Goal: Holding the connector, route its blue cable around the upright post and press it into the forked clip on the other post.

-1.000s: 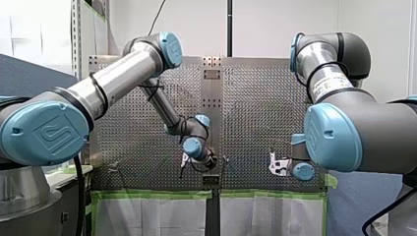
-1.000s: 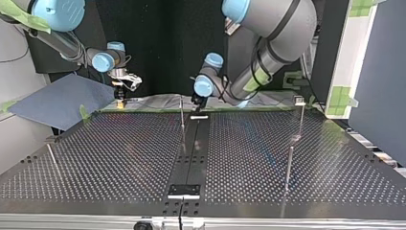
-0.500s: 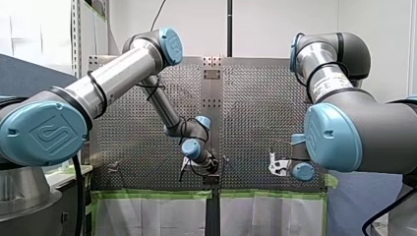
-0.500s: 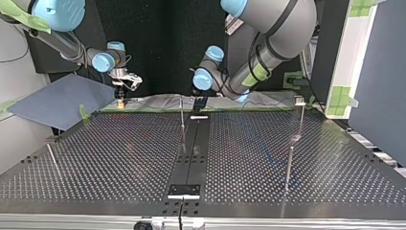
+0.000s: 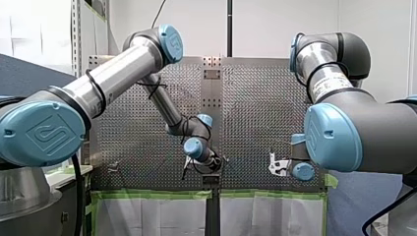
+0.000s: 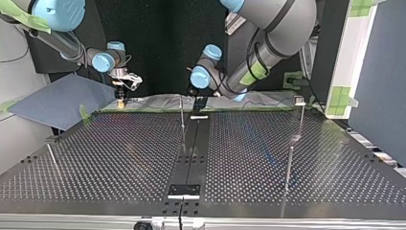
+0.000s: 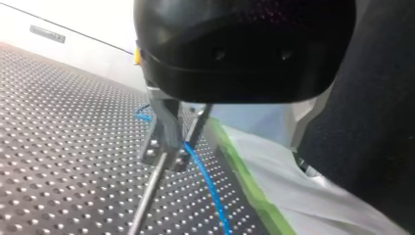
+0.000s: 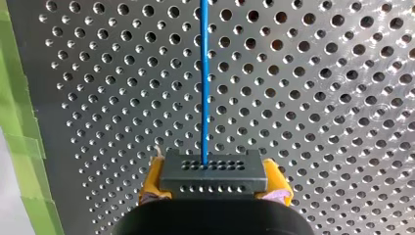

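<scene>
The connector (image 8: pixel 214 171) was clamped in the right end effector (image 8: pixel 214 182), well apart from the post (image 6: pixel 182 111). I'd guess that was to anchor it, since the blue cable (image 8: pixel 204 83) ran out straight and taut. The left end effector (image 7: pixel 182 139) sat just beside the post, metal fingers (image 7: pixel 164 122) apparently pinching the cable to steer it round. The connector was a dark block with rows of small holes, the post a thin metal rod, the bench (image 6: pixel 119 158) perforated plate.

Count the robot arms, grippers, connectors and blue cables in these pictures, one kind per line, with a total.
Robot arms: 2, my left arm, my right arm
Grippers: 2, left gripper, right gripper
connector: 1
blue cable: 1
Total: 6
</scene>
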Robot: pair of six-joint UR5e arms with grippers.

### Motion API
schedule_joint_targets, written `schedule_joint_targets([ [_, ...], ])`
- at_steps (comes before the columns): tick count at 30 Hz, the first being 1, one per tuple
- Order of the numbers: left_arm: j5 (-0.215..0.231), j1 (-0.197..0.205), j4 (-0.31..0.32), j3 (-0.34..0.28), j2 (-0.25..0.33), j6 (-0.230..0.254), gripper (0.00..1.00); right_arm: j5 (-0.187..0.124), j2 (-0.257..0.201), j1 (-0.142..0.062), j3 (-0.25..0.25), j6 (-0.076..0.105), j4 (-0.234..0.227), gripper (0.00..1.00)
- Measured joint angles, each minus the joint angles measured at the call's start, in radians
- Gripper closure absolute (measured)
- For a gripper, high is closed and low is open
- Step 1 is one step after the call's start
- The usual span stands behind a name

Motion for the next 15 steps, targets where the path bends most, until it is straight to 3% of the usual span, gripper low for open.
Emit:
schedule_joint_targets([
  [15, -0.005, -0.017, 0.034, -0.046, 0.026, 0.0, 0.0, -0.003, 0.0, 0.0, 0.0, 0.005, 0.003, 1.0],
])
